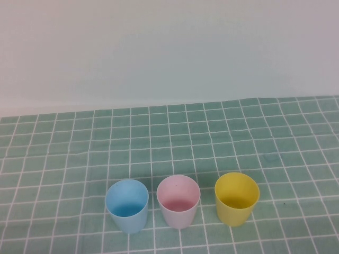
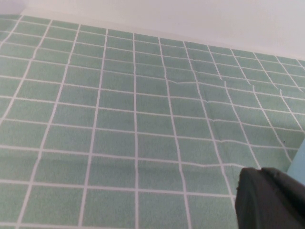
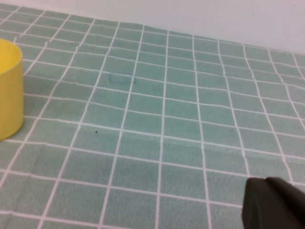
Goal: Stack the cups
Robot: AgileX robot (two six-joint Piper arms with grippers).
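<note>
Three cups stand upright in a row near the front of the table: a light blue cup (image 1: 126, 205) on the left, a pale pink cup (image 1: 178, 201) in the middle and a yellow cup (image 1: 236, 198) on the right, each apart from the others. Neither arm shows in the high view. My left gripper (image 2: 271, 198) hovers over bare cloth, shut and empty, with a sliver of the light blue cup (image 2: 299, 162) just beside it. My right gripper (image 3: 274, 202) is shut and empty too, well away from the yellow cup (image 3: 9, 88).
A green cloth with a white grid (image 1: 169, 137) covers the table. A plain white wall (image 1: 169, 47) runs along the far edge.
</note>
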